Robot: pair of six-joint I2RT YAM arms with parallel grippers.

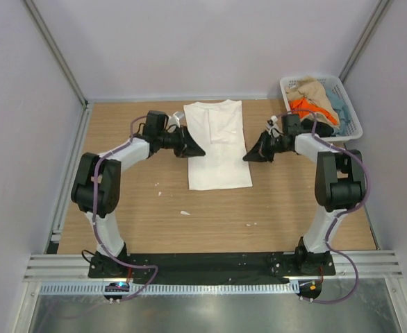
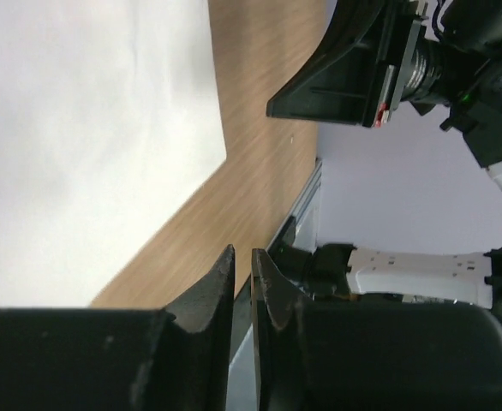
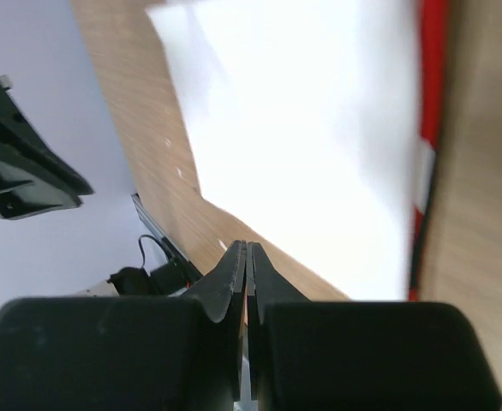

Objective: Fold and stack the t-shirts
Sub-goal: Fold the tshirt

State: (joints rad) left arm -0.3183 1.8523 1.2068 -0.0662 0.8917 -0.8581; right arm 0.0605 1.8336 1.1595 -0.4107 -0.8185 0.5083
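Quick rundown for you: the white cloth t-shirt (image 1: 219,149) is lying flat on the light wooden desk (image 1: 155,222), folded into a long rectangle, abt mid-desk and toward the back, w/ a narrower folded flap on top at its far end. Your left arm (image 1: 120,156) reaches in from the left side, and the left jaws hover well above the shirt, tips in past its left long edge. In the left wrist view they're parted just a crack w/ nothing between them. They don't actually touch the cloth, tbh. Your right arm (image 1: 306,144) mirrors that from the other side: the right jaws are above the shirt's right long edge, pressed fully together and holding nothing. So the two face each other across the shirt. The right wrist view also shows a strip of red (image 3: 427,111) along one edge of the white cloth, but it's too blurry to say more. Over in the back right corner of the desk there's the white plastic lattice basket (image 1: 353,121), w/ a loose heap of other shirts in it: a tan one (image 1: 313,90) on top, an orange one (image 1: 302,105) by the near-left side, a pale blue one (image 1: 334,103) to the right. A few small white specks (image 1: 185,212) lie on the desk in front of the folded shirt.
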